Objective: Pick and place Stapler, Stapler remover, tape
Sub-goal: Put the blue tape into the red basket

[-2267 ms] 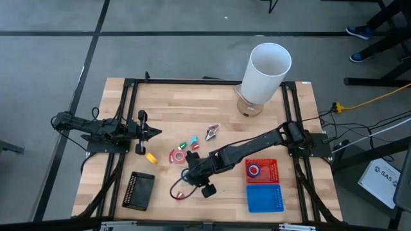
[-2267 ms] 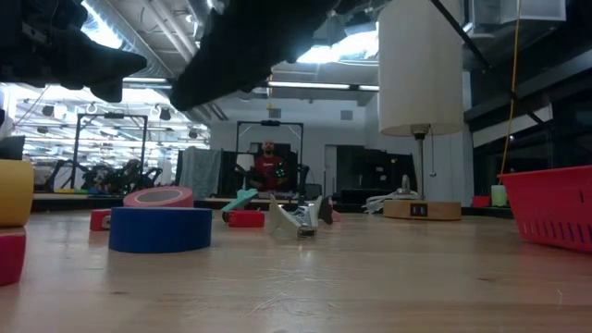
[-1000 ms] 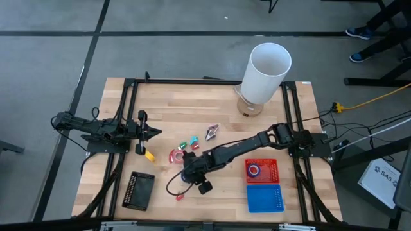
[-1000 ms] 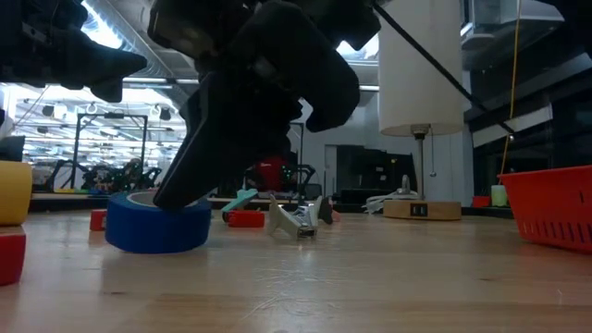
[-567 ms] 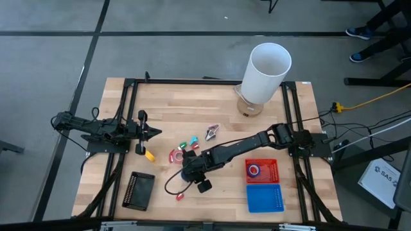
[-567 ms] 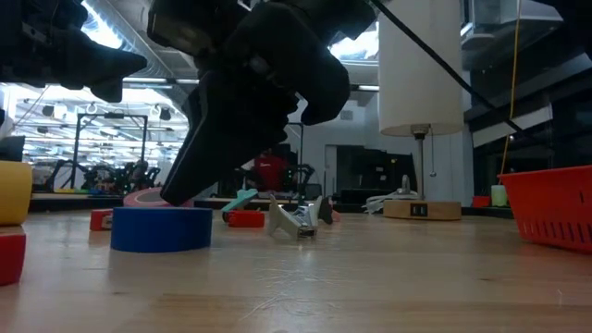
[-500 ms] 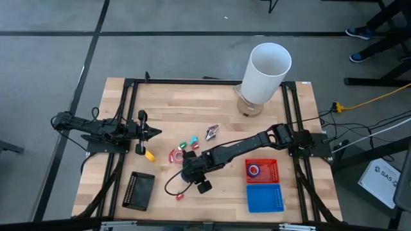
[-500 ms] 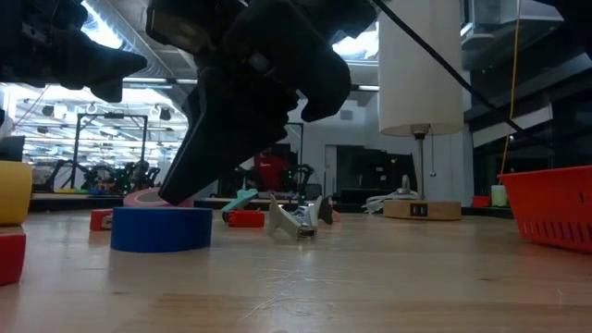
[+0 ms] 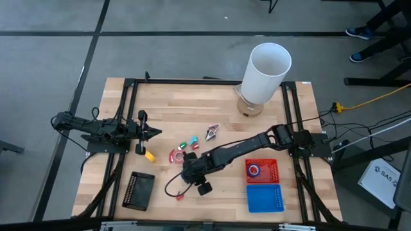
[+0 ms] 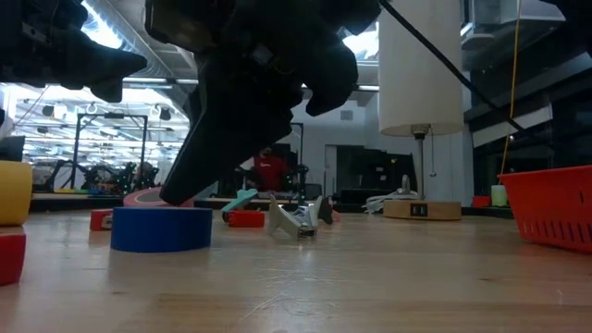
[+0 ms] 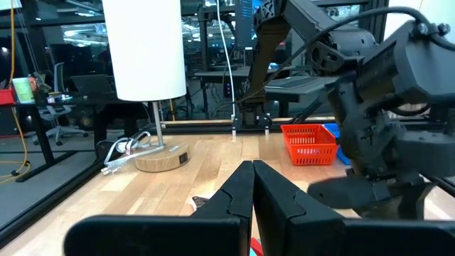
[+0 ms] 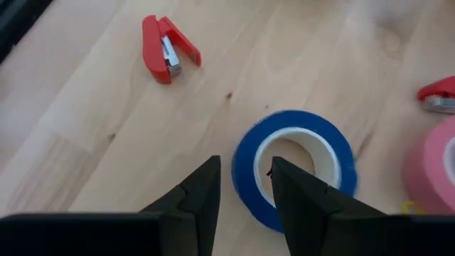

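Currently the right gripper [image 12: 244,186] hangs low over the blue tape roll [image 12: 295,165] near the table's middle. Its fingers are set partway apart and hold nothing. In the right wrist view one finger points at the roll's near wall and the other at bare wood just outside it. This stance suits a pinch across the ring's wall, one finger inside the hole and one outside; whether a fingertip already touches the roll cannot be told.

Task items, by clock face on the table top in the high view:
- Blue tape roll: near centre, toward 6 o'clock, hidden under the right gripper [image 9: 190,174]. In the low view it lies flat on the wood [image 10: 160,228].
- Pink tape roll [image 9: 175,156]: just beside the blue roll, toward 9 o'clock. It also lies flat.
- Small red stapler [image 12: 166,49]: on bare wood, apart from the rolls.
- Staple remover [image 9: 211,132]: near centre, toward 12 o'clock.
- Red basket [image 9: 262,171]: at about 4 o'clock, with one ring-shaped item already inside. It is judged the likely drop point.

The left gripper [image 11: 252,186] waits at 9 o'clock, fingers pressed together and empty.

Next step, as judged: lower further, close on the wall, lift, and carry to the basket.
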